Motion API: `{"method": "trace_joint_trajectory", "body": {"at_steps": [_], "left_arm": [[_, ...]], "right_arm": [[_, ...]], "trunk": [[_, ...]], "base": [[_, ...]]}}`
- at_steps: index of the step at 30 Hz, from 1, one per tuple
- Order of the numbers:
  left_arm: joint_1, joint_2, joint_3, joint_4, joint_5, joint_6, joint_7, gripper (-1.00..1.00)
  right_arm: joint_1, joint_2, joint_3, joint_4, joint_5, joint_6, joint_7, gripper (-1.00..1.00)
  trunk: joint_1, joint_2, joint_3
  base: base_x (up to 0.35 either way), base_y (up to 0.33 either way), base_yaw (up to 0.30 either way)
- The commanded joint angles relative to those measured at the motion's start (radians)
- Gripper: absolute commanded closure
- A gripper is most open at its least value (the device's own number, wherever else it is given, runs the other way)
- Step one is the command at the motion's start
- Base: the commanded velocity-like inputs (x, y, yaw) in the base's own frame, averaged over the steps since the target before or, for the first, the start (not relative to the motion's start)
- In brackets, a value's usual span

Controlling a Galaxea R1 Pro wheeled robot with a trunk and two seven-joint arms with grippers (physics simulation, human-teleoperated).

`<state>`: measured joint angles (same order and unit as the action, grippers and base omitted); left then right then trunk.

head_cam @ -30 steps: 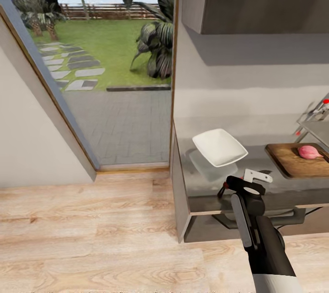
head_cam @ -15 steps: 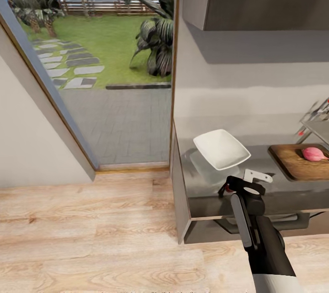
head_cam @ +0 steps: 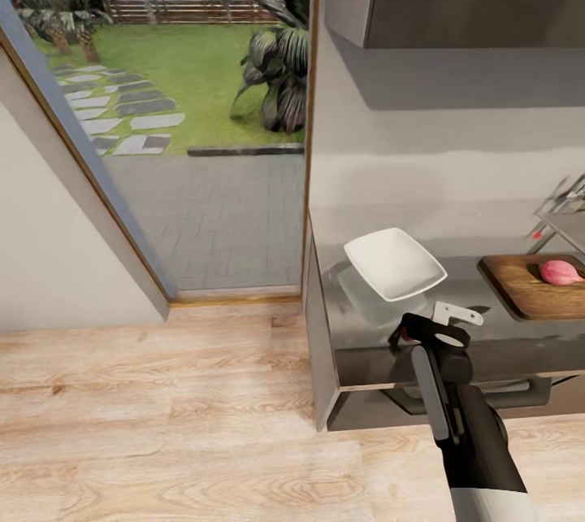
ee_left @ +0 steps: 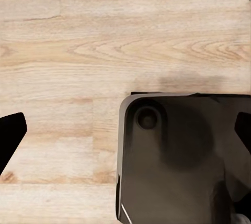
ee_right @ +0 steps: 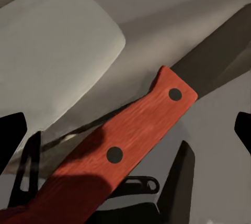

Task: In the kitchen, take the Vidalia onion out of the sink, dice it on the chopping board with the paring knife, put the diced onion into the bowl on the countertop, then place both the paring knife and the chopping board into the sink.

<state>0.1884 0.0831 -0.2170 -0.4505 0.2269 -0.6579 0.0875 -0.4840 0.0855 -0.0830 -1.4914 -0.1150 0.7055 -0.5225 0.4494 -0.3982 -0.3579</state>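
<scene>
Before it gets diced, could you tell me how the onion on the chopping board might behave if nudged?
The Vidalia onion is rounded, so it would probably roll across the flat chopping board. Its skin looks smooth, possibly slippery. It lies unsupported and untouched, so a light push could likely shift it.

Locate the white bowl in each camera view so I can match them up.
Head view: the bowl sits on the grey countertop, just beyond the right pincer.
Right wrist view: the bowl lies behind the paring knife.
Left wrist view: not seen here.
Shared landmark: the countertop.
</scene>
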Motion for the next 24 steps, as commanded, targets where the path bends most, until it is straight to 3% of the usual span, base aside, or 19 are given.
{"method": "trace_joint_trajectory", "body": {"at_steps": [1, 3, 6, 24], "left_arm": [[0.0, 0.001, -0.008, -0.002, 0.004, -0.001, 0.009, -1.0], [0.0, 0.001, -0.008, -0.001, 0.005, -0.002, 0.009, -1.0], [0.0, 0.001, -0.008, 0.003, 0.004, -0.001, 0.009, -1.0], [0.0, 0.001, -0.008, 0.01, 0.003, -0.002, 0.009, -1.0]], "right_arm": [[-0.001, 0.0, -0.005, -0.001, -0.011, 0.002, -0.001, -1.0], [-0.001, 0.001, -0.045, -0.001, -0.011, 0.002, 0.038, -1.0], [-0.001, 0.002, -0.069, -0.001, -0.011, 0.002, 0.057, -1.0], [-0.001, 0.002, -0.08, -0.001, -0.011, 0.003, 0.065, -1.0]], "trunk": [[0.001, -0.002, -0.002], [0.001, -0.002, -0.002], [0.001, -0.002, -0.002], [0.001, -0.002, -0.002]], "base": [[0.0, 0.0, 0.0], [0.0, 0.0, 0.0], [0.0, 0.0, 0.0], [0.0, 0.0, 0.0]]}}
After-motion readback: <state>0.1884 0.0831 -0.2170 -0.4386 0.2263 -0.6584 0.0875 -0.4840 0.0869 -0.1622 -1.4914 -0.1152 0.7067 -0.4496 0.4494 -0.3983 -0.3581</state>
